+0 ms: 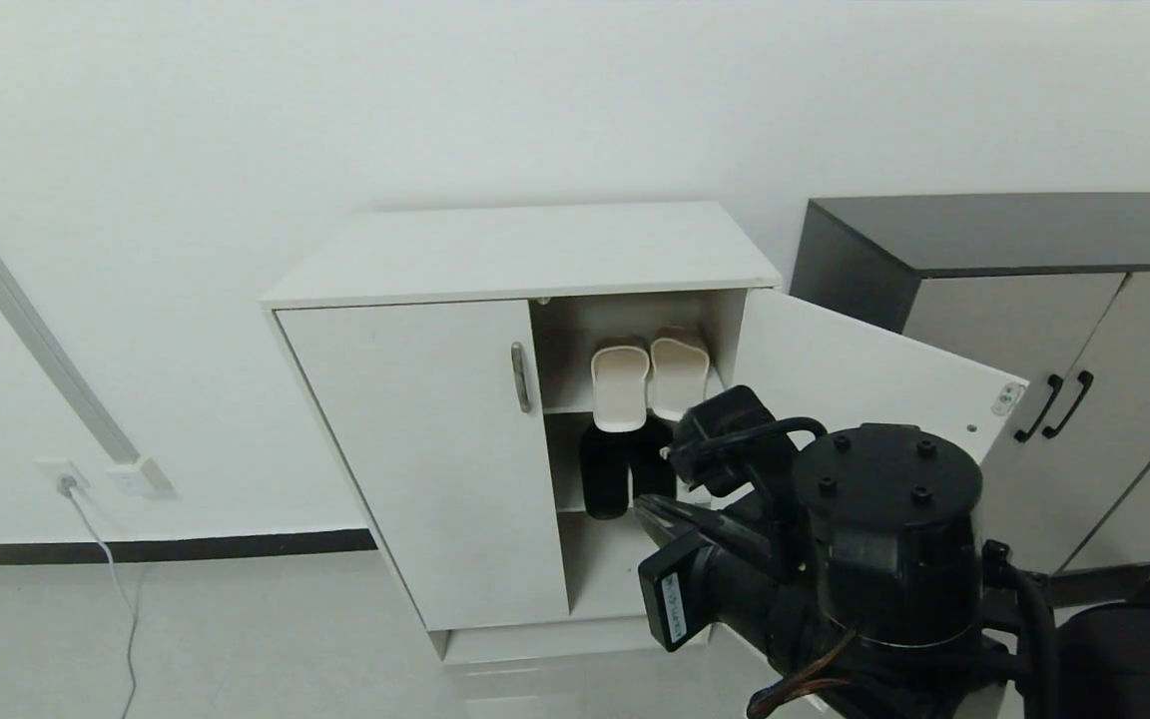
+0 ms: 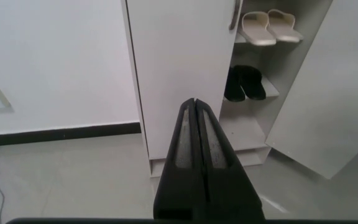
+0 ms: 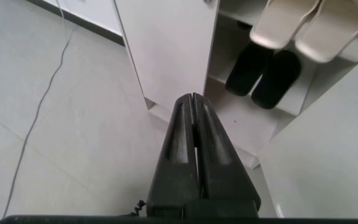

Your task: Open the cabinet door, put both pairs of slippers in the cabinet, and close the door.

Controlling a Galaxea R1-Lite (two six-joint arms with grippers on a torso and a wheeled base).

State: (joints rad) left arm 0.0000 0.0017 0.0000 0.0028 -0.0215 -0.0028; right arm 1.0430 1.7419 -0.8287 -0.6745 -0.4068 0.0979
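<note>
Both pairs sit in the cabinet [image 1: 525, 250] at the head view's centre, the beige pair [image 1: 621, 389] above the black pair [image 1: 603, 469], four slippers in all. Their heels overhang the shelves, so the open door [image 1: 864, 384], right of centre, could catch them on closing. Of two doors, the left door [image 1: 415, 449] is shut. The left gripper [image 2: 194, 106] and right gripper [image 3: 193, 99] are pressed closed and empty, so a push might slip off the door.

- Right arm [image 1: 835, 569]: matte black casing throughout.
- Joint cap [image 1: 886, 477]: round, black, with four recessed screws.
- Cable [image 1: 785, 427]: black, looped.
- Label [image 1: 672, 597]: white strip on a black housing.
- Wires [image 1: 800, 689]: thin red and brown strands.
- Left pincer [image 2: 194, 104], right pincer [image 3: 193, 99]: each has two long, black, tapering fingers.
</note>
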